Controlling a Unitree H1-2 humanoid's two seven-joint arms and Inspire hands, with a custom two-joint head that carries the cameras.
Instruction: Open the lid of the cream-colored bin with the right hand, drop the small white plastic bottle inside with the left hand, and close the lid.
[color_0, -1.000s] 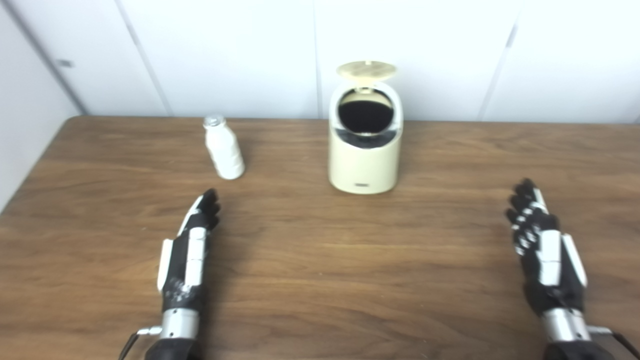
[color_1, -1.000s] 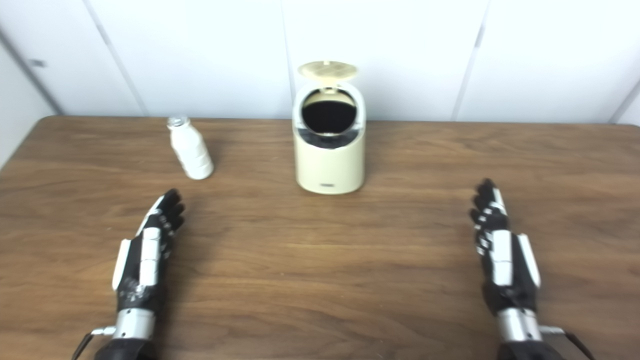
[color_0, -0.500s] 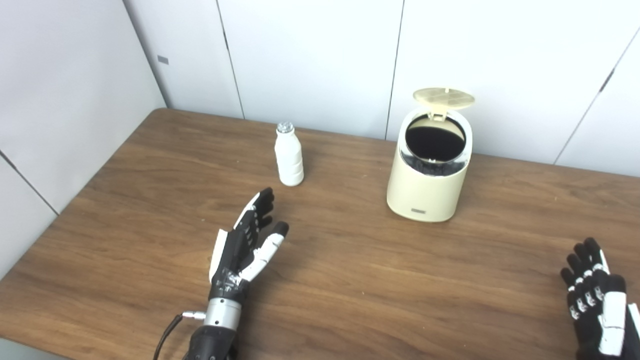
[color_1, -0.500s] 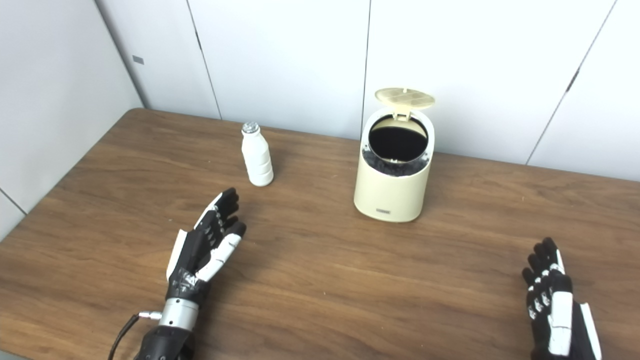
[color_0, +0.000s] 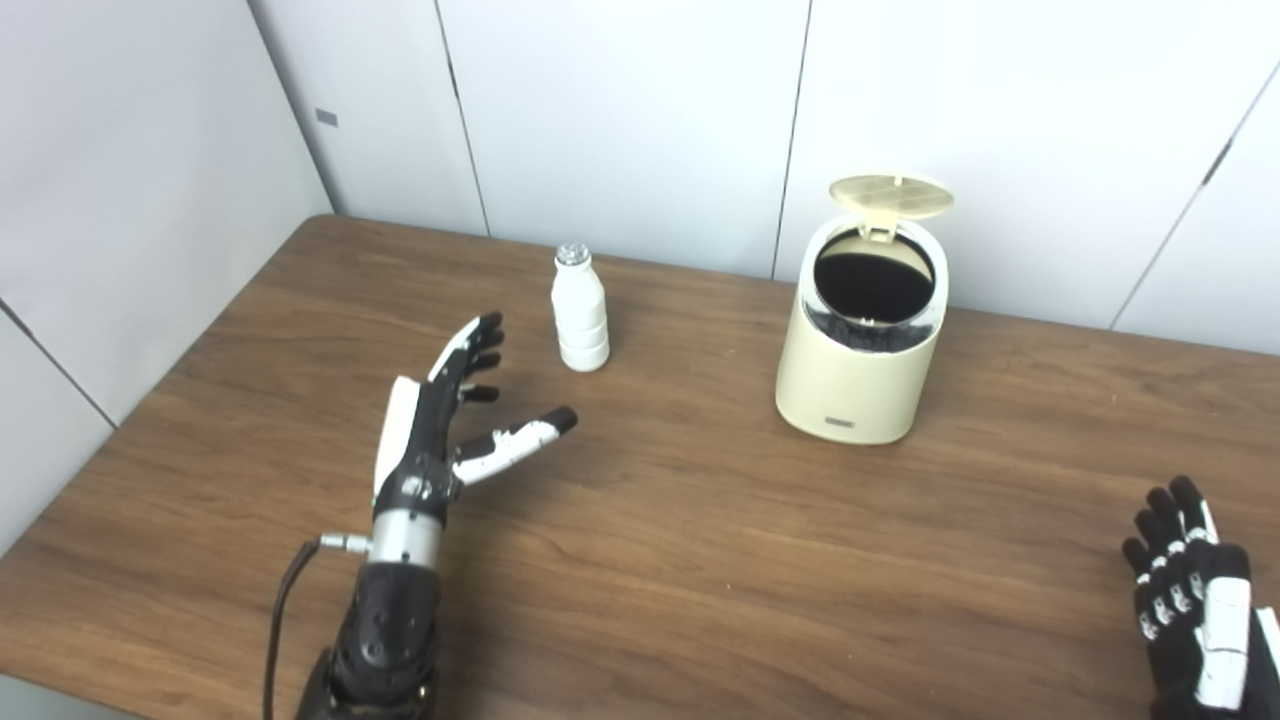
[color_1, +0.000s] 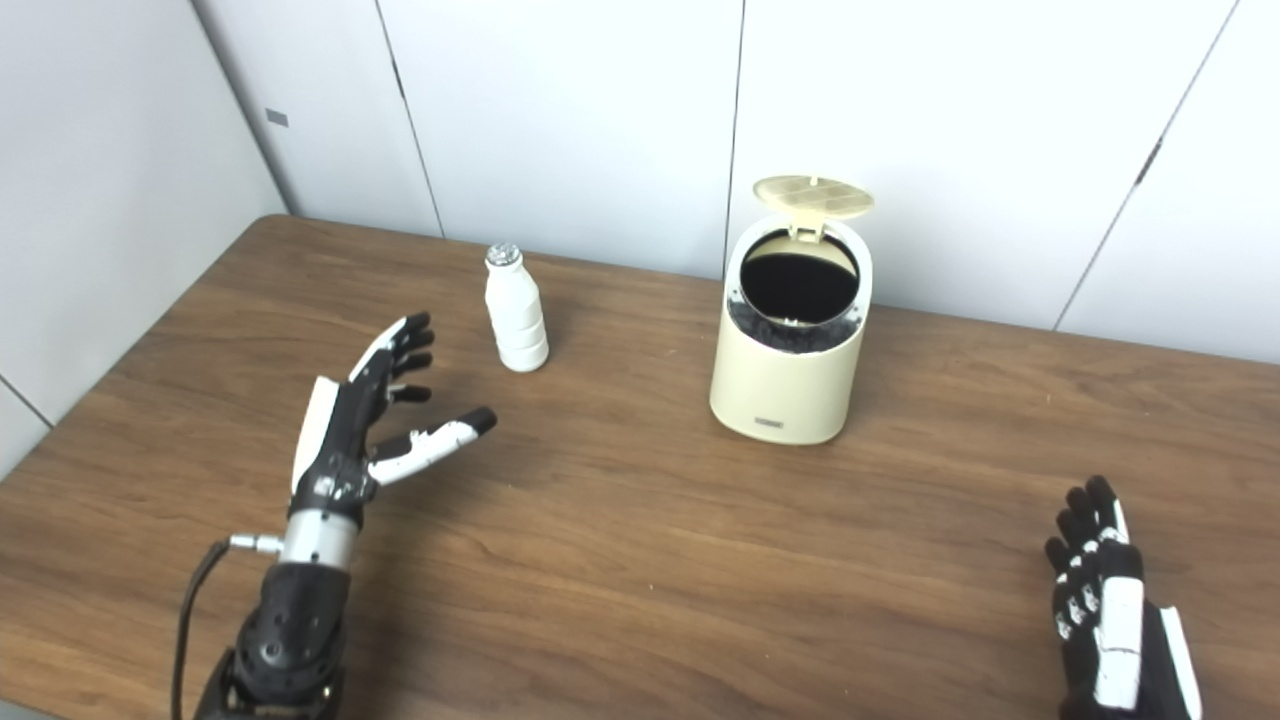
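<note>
Left eye view: left hand (color_0: 440, 420) is hovering w/ fingers spread, empty, near bottle (color_0: 580, 310), which is standing upright on surface (color_0: 700, 560) left of bin (color_0: 855, 375). Lid (color_0: 890, 195) is standing open. Right hand (color_0: 1195, 600) is resting open, bottom-right.

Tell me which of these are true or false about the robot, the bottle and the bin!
1. The bin's lid is up. True.
2. The white bottle is inside the cream bin. False: it stands upright on the table, left of the bin.
3. The left hand holds the bottle. False: it is open, near the bottle, not touching.
4. The right hand holds nothing. True.
</note>
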